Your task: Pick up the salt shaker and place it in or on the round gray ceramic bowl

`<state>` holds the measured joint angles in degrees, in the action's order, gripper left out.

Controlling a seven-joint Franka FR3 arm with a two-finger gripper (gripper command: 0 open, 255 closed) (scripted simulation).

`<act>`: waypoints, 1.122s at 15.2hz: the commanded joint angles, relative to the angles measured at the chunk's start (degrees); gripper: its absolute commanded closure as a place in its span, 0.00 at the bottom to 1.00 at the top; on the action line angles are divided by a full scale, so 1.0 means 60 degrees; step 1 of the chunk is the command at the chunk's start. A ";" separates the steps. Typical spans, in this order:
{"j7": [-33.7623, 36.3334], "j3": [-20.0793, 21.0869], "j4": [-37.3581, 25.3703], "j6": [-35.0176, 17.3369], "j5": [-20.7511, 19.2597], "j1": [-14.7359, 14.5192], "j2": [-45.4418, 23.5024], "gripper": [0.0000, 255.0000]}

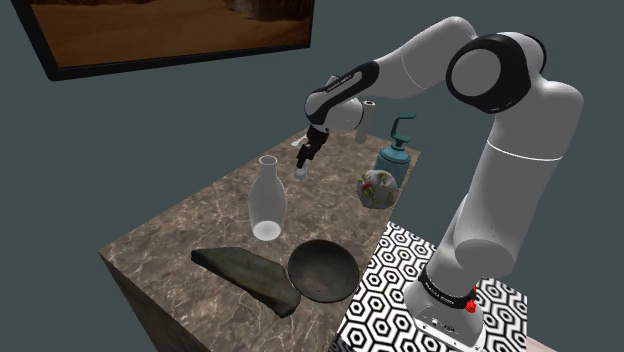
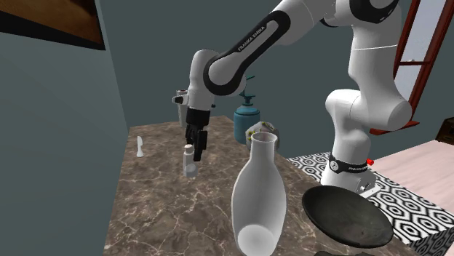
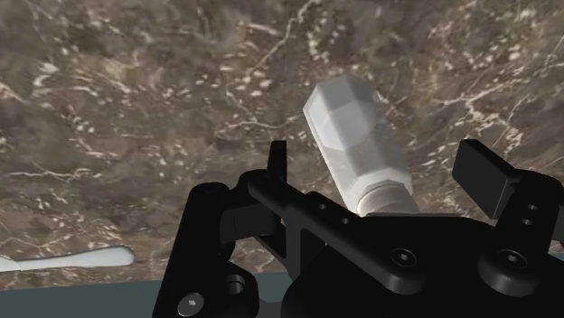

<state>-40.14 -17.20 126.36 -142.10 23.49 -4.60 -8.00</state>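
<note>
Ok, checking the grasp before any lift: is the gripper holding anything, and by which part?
Nothing is held. The gripper is open, its fingers either side of the salt shaker near its cap, not touching it.

Home interior, marbled counter point(image 1: 200, 228), framed picture point(image 1: 170, 25) on wall point(image 1: 120, 140), teal soap dispenser point(image 1: 388, 160)

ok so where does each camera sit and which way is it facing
Shoulder view: beside and behind the stand, looking down over the marble table; stand, arm, end effector show.
Second exterior view: low by the white carafe, looking along the table; arm, end effector show.
Wrist view: on the hand, looking down at the table; black fingers show.
All three share the salt shaker.
</note>
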 commanded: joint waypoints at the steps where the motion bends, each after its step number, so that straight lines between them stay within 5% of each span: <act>1: 0.0000 0.0000 0.0000 0.0000 0.0000 0.0000 0.0000 1.00; 17: 0.0531 -0.0110 -0.0261 0.0734 -0.0580 -0.0047 0.0573 1.00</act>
<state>-37.42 -17.79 125.04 -138.34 20.49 -4.84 -5.03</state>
